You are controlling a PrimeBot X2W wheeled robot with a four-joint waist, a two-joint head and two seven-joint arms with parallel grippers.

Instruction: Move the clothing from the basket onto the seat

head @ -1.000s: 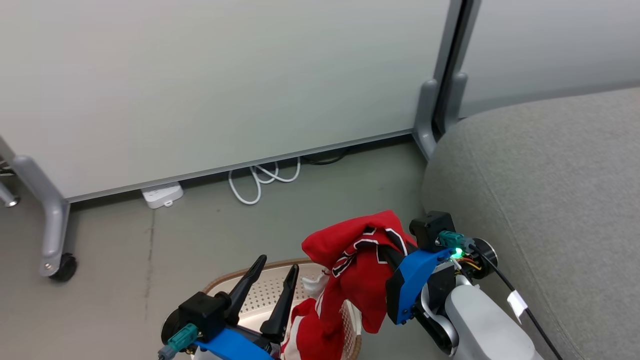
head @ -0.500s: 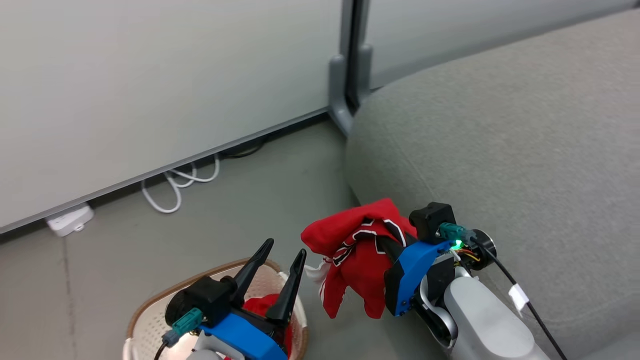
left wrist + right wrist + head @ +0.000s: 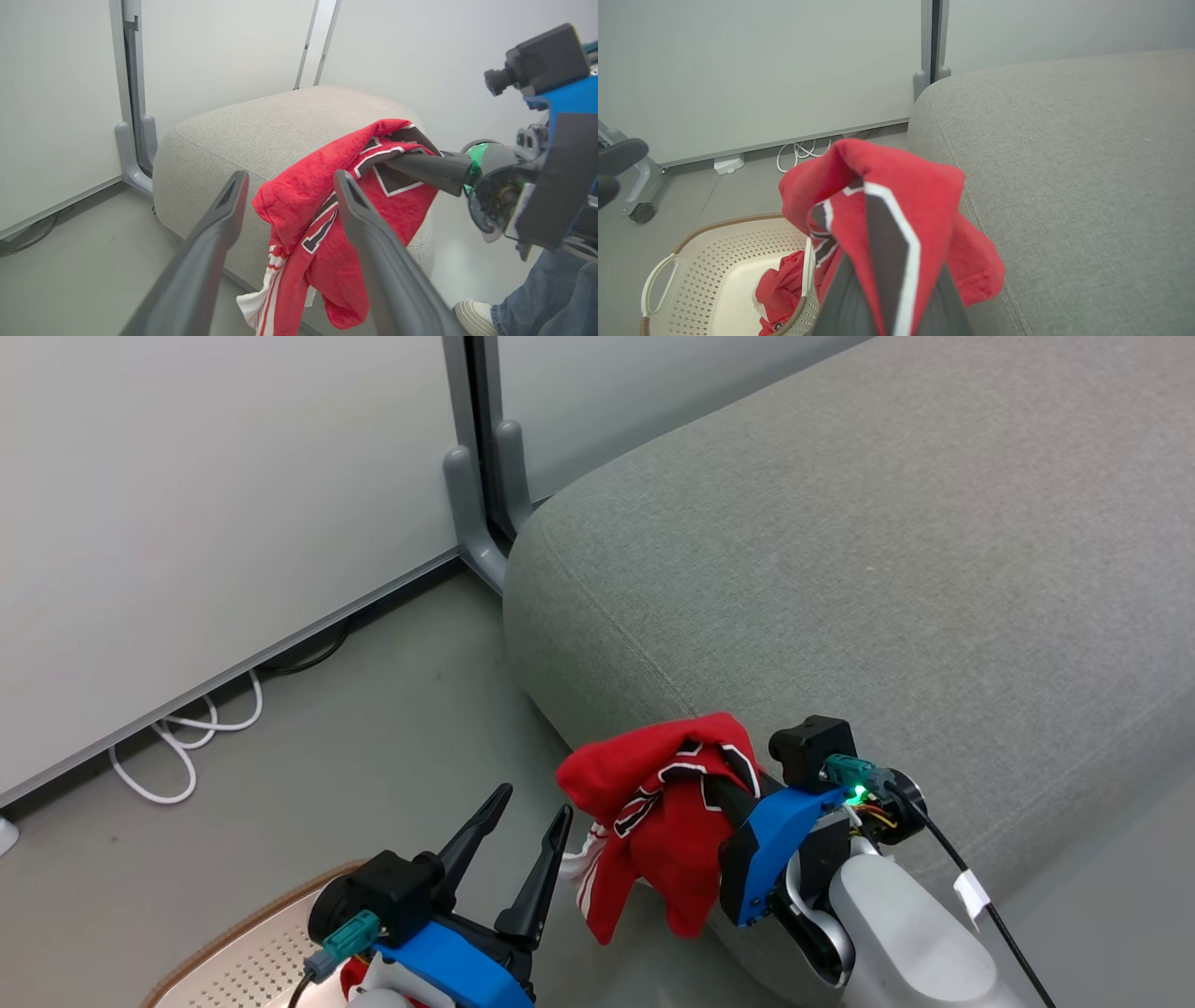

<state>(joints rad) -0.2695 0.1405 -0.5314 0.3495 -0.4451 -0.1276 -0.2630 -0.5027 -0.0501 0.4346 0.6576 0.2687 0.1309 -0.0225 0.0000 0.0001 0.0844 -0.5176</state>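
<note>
My right gripper is shut on a red garment with white and black trim, which drapes over its fingers and hangs beside the front corner of the grey sofa. In the right wrist view the garment covers the fingers. My left gripper stands open and empty at the lower left, its fingers framing the garment in the left wrist view. The white perforated basket sits on the floor left of the sofa, with a second red garment inside.
White partition panels stand behind, joined at a grey post foot next to the sofa's corner. A white cable and a power strip lie at the wall's base. A caster is at the left. A person's shoe and jeans are nearby.
The head camera has swung right, so the sofa takes up more of the picture and the basket sits lower left. The held garment has come clear of the basket and hangs free.
</note>
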